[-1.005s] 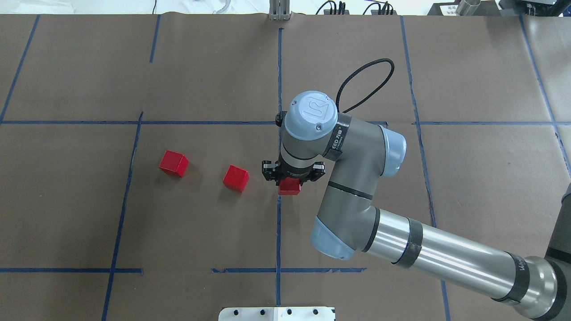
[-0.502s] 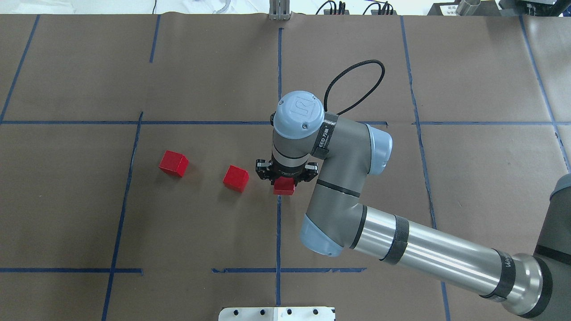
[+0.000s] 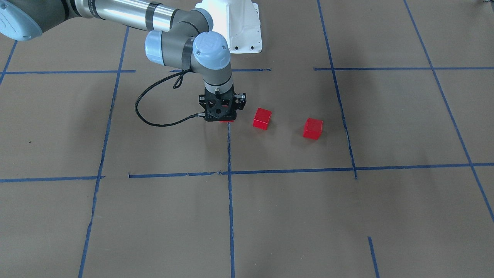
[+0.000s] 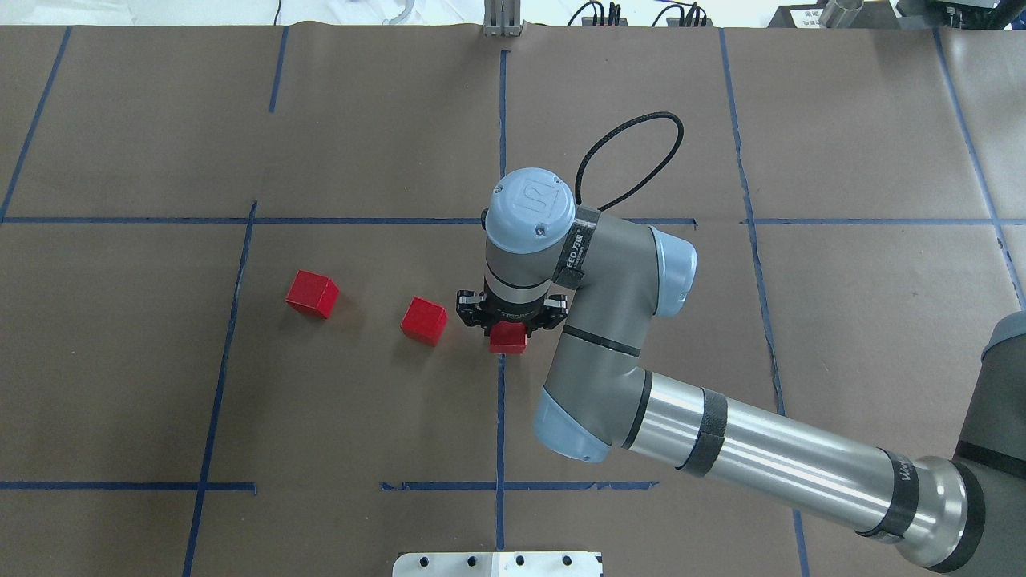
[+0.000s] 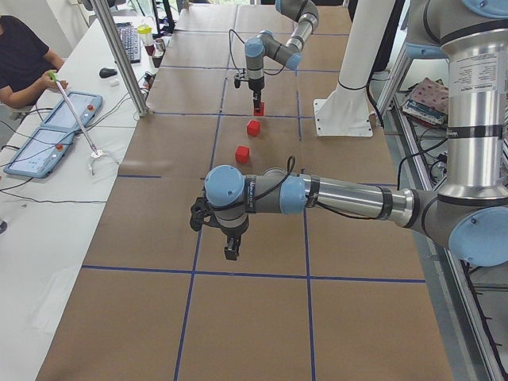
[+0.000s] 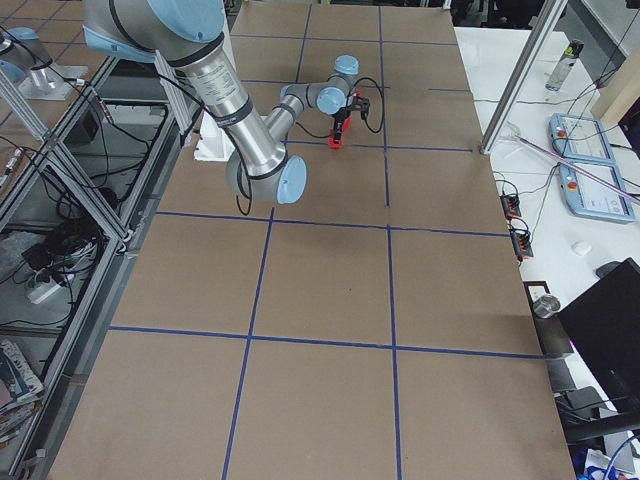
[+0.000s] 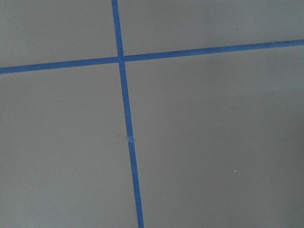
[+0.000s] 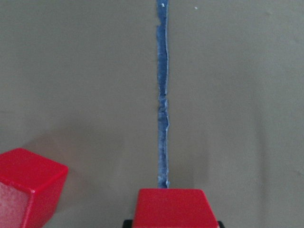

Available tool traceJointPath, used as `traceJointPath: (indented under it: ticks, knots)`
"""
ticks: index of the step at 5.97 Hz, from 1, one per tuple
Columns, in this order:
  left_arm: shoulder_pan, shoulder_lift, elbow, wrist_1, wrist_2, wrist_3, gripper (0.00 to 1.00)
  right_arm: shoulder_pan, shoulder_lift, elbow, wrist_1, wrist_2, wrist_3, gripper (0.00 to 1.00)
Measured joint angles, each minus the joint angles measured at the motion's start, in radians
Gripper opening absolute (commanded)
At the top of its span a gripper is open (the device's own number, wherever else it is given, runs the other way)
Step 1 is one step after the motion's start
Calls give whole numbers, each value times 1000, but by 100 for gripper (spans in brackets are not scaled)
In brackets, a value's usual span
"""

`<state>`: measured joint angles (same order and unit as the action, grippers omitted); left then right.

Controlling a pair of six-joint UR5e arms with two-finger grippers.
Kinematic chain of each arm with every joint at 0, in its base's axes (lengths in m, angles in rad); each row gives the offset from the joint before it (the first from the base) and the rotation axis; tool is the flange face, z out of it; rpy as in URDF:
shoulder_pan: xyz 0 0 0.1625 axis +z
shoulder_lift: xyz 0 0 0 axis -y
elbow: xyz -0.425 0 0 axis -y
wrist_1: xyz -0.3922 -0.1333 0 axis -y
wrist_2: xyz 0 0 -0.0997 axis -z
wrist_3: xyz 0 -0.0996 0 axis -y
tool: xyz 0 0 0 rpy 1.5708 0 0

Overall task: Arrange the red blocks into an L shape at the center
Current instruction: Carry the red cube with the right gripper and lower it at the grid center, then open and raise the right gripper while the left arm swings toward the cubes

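Note:
My right gripper (image 4: 508,330) is shut on a red block (image 4: 508,340), held low over the vertical blue tape line (image 4: 501,401) at the center of the brown paper. In the right wrist view this block (image 8: 173,207) sits at the bottom edge with the tape line (image 8: 163,118) running ahead. A second red block (image 4: 424,320) lies just left of it, also shown in the front view (image 3: 262,118). The third red block (image 4: 313,293) lies farther left. My left gripper (image 5: 230,250) shows only in the exterior left view; I cannot tell if it is open.
Blue tape lines (image 4: 369,220) cross above and below the center. A white base plate (image 4: 497,563) sits at the near table edge. The right arm's black cable (image 4: 633,152) loops beyond the wrist. The left wrist view shows only paper and a tape crossing (image 7: 121,59).
My right gripper has moved slightly left with the red block, still over the vertical tape line. The other two blocks have not moved.

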<state>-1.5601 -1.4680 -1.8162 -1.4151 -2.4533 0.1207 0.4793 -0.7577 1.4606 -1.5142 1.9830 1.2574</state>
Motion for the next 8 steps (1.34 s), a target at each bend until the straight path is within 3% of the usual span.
traceJointPath:
  ticks: [6, 7, 8]
  knots:
    - [0, 0, -2, 0, -1, 0, 100, -14, 12, -20, 0, -7, 3, 19]
    - [0, 1, -4, 0, -1, 1, 100, -15, 21, -32, -1, -12, 3, 98]
    - [0, 1, -6, 1, -1, 0, 100, -16, 22, -37, 0, -15, 3, 100]
